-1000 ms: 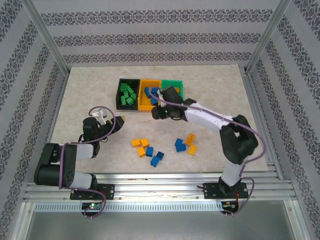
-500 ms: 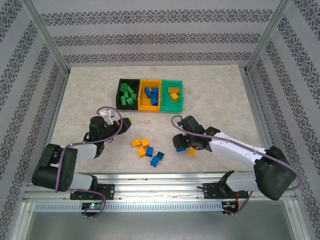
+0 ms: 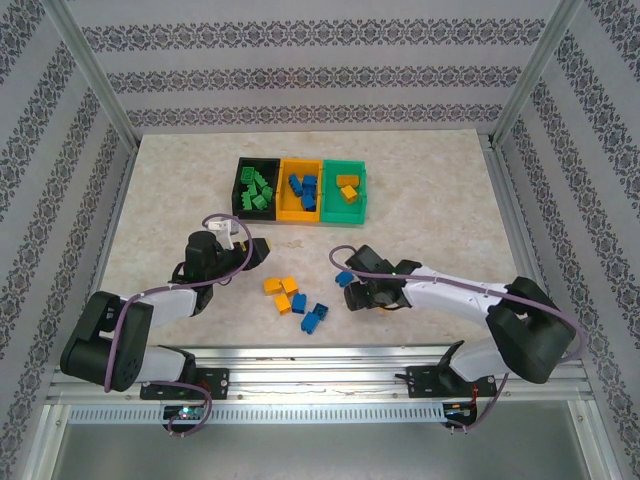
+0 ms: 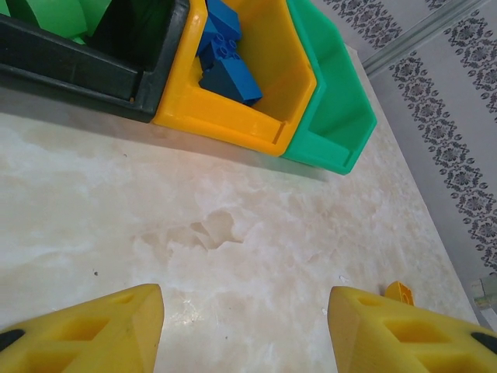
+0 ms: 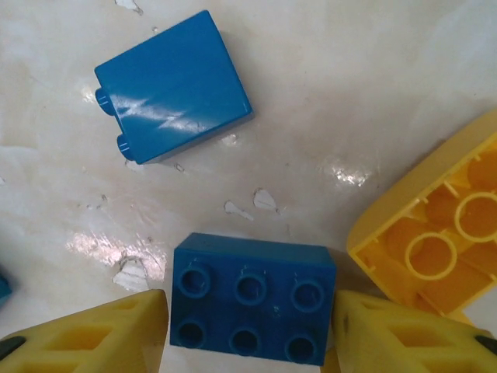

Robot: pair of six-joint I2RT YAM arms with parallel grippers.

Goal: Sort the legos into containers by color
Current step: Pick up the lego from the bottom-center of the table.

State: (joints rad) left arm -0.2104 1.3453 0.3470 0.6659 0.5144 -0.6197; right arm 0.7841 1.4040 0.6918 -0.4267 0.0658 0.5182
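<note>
The containers stand in a row at the back: a black bin with green legos, an orange-yellow bin with blue legos, and a green bin with orange legos. My right gripper is low over the table, open, its fingers flanking a blue six-stud brick that lies studs-up. Beside it lie another blue brick and an upturned orange brick. My left gripper hangs open over bare table with nothing between its fingers.
Loose orange bricks and blue bricks lie on the marble tabletop between the two arms. An orange brick peeks past my left gripper's right finger. Metal frame posts and patterned walls ring the table.
My right arm swung from the bins down to the loose bricks near the front and its jaws widened around a blue brick. My left gripper crept slightly right, still open.
</note>
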